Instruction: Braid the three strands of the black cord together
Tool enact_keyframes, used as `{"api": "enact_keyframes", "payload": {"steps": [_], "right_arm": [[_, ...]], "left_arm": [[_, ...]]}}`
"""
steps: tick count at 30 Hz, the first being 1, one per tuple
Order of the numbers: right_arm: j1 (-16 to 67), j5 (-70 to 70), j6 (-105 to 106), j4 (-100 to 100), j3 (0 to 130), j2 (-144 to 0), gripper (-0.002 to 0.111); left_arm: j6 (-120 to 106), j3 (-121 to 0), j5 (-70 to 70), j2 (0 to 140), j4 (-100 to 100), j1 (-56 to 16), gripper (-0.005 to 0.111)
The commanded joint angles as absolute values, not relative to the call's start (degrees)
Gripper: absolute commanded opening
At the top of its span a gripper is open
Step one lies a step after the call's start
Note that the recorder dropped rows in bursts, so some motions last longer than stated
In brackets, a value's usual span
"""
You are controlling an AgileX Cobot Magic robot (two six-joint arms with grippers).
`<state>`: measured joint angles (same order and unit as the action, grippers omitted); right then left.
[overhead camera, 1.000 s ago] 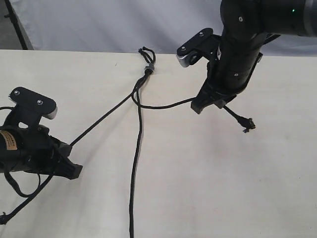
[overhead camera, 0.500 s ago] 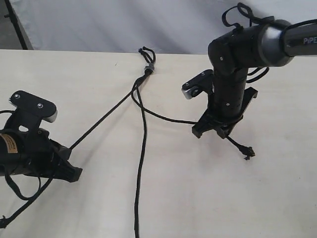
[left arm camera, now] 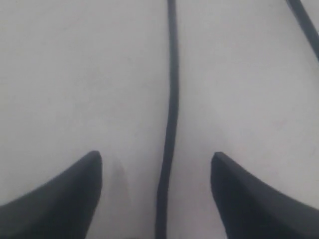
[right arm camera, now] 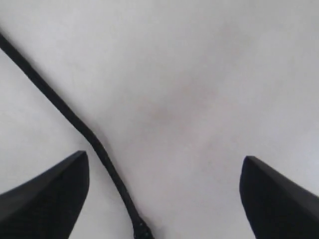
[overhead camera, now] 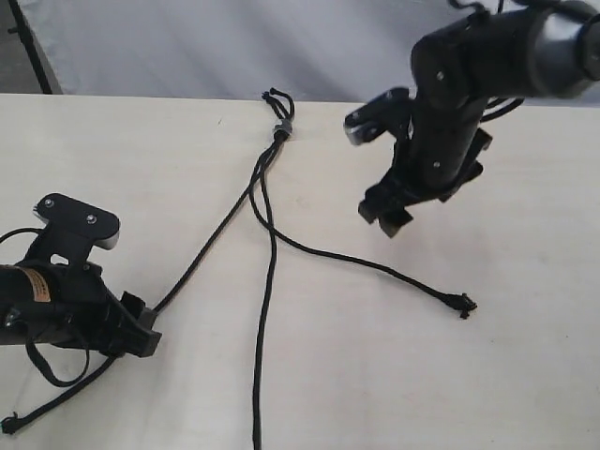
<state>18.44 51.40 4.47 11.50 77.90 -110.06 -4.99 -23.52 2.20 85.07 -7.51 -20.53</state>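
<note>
The black cord is bound by a small grey band (overhead camera: 282, 128) at the far middle of the table, with short loops behind it. Three strands fan out toward the front. The left strand (overhead camera: 202, 261) runs to my left gripper (overhead camera: 141, 330) and on to a knot (overhead camera: 8, 424). In the left wrist view that strand (left arm camera: 172, 99) lies between the spread fingers of the open left gripper (left arm camera: 156, 155), touching neither. The middle strand (overhead camera: 265, 309) runs straight to the front edge. The right strand (overhead camera: 375, 267) lies loose, ending in a knot (overhead camera: 464, 305). My right gripper (overhead camera: 389, 214) hangs open above it; the right wrist view shows the strand (right arm camera: 65, 109) under the open right gripper (right arm camera: 164, 156).
The pale table (overhead camera: 487, 375) carries only the cord. A white backdrop (overhead camera: 187, 47) stands behind the far edge. A loop of the left arm's thicker cable (overhead camera: 56, 370) hangs beside the left gripper. A second strand (left arm camera: 304, 20) crosses a corner of the left wrist view.
Both grippers have opened and let go of their strands. The right strand has dropped onto the table and the right gripper has moved down. The left gripper moved slightly down.
</note>
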Motion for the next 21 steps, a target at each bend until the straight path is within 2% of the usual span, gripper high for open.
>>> {"api": "enact_keyframes", "payload": {"steps": [1, 5, 10, 16, 21], "right_arm": [[18.3, 45.9, 4.3, 10.4, 76.4, -99.3, 0.078], [18.3, 37.3, 2.9, 10.1, 69.8, -90.1, 0.078], [18.3, 25.3, 1.3, 10.1, 58.5, -81.9, 0.078], [18.3, 16.4, 1.8, 10.4, 49.9, -80.5, 0.078], [18.3, 13.2, 1.8, 10.5, 47.5, -80.5, 0.078]], "left_arm": [[-4.5, -23.3, 3.1, 85.2, -8.1, -20.2, 0.068], [-3.6, -23.4, 2.8, 85.2, -8.1, -21.7, 0.068], [-2.6, -26.7, -1.6, 85.2, -8.1, -29.4, 0.068], [1.3, -35.7, -9.6, 86.2, -8.1, -38.8, 0.068], [1.8, -41.2, -12.3, 93.1, -8.1, -41.4, 0.068]]}}
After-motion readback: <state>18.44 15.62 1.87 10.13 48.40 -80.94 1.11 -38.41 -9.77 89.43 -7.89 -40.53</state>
